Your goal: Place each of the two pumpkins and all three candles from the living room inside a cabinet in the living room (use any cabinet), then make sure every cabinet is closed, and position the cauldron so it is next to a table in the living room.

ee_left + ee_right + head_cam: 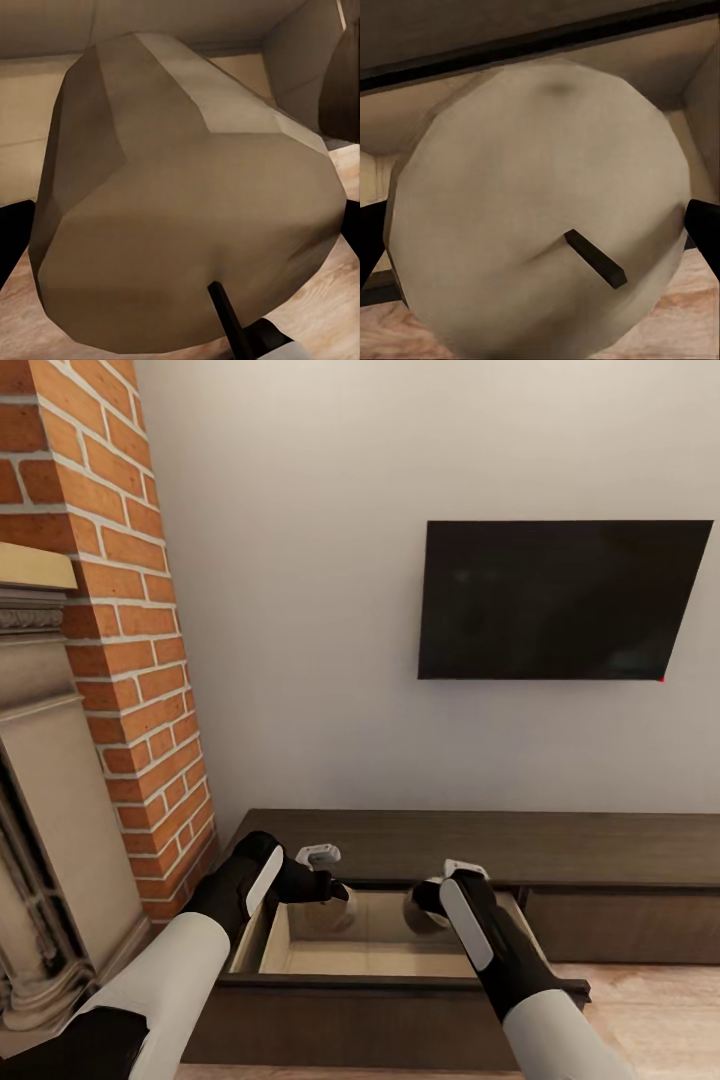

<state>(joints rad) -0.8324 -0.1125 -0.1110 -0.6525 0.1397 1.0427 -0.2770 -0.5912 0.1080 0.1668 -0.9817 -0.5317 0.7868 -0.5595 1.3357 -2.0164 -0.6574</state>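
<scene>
No legible writing on any surface; left gripper [334, 892] clamps a pale beige candle [187, 202], dark wick [225, 311] at its near end; right gripper [432, 900] likewise grips a second candle [540, 210] with wick [595, 259]; both hang over the pulled-out drawer [400, 960] of the cabinet [560, 850], pale interior bare between the arms; drawer front at 6 o'clock, cabinet top beyond; brick fireplace [110, 660] at 9 o'clock, wall television [560, 600] at 1 o'clock.
</scene>
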